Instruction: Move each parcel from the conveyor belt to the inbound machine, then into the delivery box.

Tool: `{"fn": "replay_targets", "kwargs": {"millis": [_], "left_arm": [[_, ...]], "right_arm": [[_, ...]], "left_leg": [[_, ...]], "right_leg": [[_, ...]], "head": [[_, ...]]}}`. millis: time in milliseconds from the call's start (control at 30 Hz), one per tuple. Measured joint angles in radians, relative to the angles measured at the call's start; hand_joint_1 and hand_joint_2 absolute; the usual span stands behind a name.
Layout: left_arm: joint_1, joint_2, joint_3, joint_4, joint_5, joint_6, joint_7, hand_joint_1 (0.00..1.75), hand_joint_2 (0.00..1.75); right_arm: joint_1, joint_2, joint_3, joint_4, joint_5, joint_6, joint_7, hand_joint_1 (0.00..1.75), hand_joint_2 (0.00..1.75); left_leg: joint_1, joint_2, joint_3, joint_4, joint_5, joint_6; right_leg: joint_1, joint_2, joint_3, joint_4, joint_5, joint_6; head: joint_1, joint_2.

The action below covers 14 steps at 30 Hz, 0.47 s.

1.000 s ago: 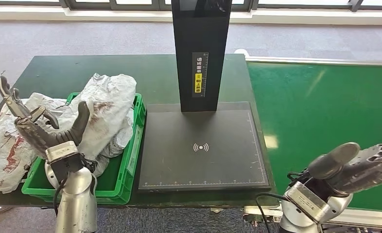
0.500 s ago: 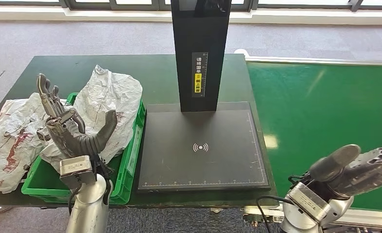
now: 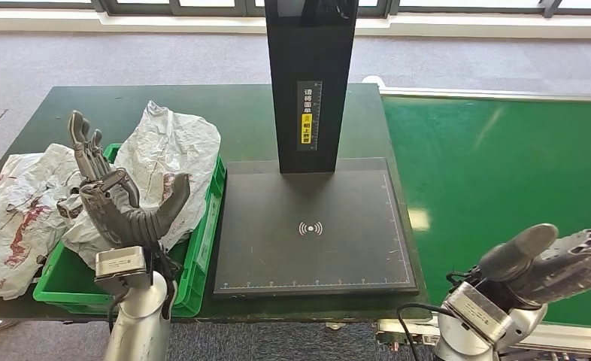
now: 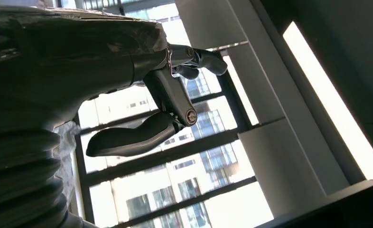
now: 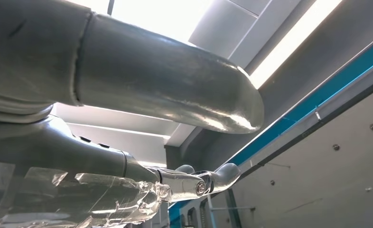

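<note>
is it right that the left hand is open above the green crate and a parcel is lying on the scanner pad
Not quite. The head view shows the scanner pad bare; the parcels sit in and beside the green crate. The left hand is indeed open above the crate.

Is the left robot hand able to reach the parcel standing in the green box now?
Probably yes. The left robot hand is open, raised just in front of the parcel in the green box, and nothing lies between them.
</note>
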Motion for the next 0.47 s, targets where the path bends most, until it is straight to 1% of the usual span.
{"fn": "replay_targets", "kwargs": {"millis": [67, 133, 200, 233, 300, 433, 467], "left_arm": [[0.011, 0.003, -0.027, -0.019, 0.098, -0.092, 0.000, 0.00, 1.75], [0.018, 0.005, -0.057, -0.031, 0.215, -0.230, 0.000, 0.00, 1.75], [0.017, 0.006, -0.082, -0.031, 0.306, -0.368, 0.000, 0.00, 1.75], [0.014, 0.005, -0.092, -0.024, 0.330, -0.418, 0.000, 0.00, 1.75], [0.006, 0.005, -0.115, 0.002, 0.354, -0.474, 0.000, 0.00, 1.75], [-0.010, 0.005, -0.166, 0.059, 0.400, -0.530, 0.001, 0.00, 1.75], [-0.012, 0.005, -0.172, 0.067, 0.406, -0.537, 0.001, 0.00, 1.75]], "right_arm": [[0.001, -0.001, 0.003, 0.014, -0.042, 0.002, 0.000, 0.00, 0.00], [0.011, -0.008, 0.024, 0.048, -0.141, 0.021, 0.000, 0.00, 0.00], [0.026, -0.016, 0.067, 0.095, -0.248, 0.075, 0.000, 0.00, 0.00], [0.030, -0.020, 0.093, 0.118, -0.286, 0.110, 0.000, 0.00, 0.00], [0.031, -0.024, 0.142, 0.157, -0.333, 0.173, 0.000, 0.00, 0.00], [0.020, -0.027, 0.213, 0.231, -0.392, 0.296, 0.000, 0.00, 0.00], [0.018, -0.027, 0.219, 0.240, -0.398, 0.312, 0.000, 0.00, 0.00]], "left_leg": [[0.000, 0.000, 0.000, 0.000, 0.000, 0.000], [0.000, 0.000, 0.000, 0.000, 0.000, 0.000], [0.000, -0.001, 0.000, 0.000, 0.000, 0.000], [0.000, -0.001, 0.000, 0.000, 0.000, 0.000], [0.000, -0.001, 0.000, 0.000, 0.000, 0.000], [0.000, -0.001, 0.000, 0.000, 0.000, 0.000], [0.000, -0.001, 0.000, 0.000, 0.000, 0.000]], "right_leg": [[0.000, 0.000, 0.000, 0.000, 0.000, 0.000], [0.000, -0.001, 0.001, 0.000, -0.001, 0.001], [0.000, -0.001, 0.001, 0.000, -0.001, 0.001], [0.000, -0.001, 0.001, 0.000, -0.001, 0.001], [0.000, -0.001, 0.001, 0.000, -0.001, 0.001], [0.000, -0.001, 0.001, 0.000, -0.001, 0.001], [0.000, -0.001, 0.001, 0.000, -0.001, 0.001]], "head": [[0.000, 0.000], [0.000, 0.000], [0.000, 0.000], [0.000, 0.000], [0.000, 0.000], [0.000, 0.000], [0.000, 0.000]]}}
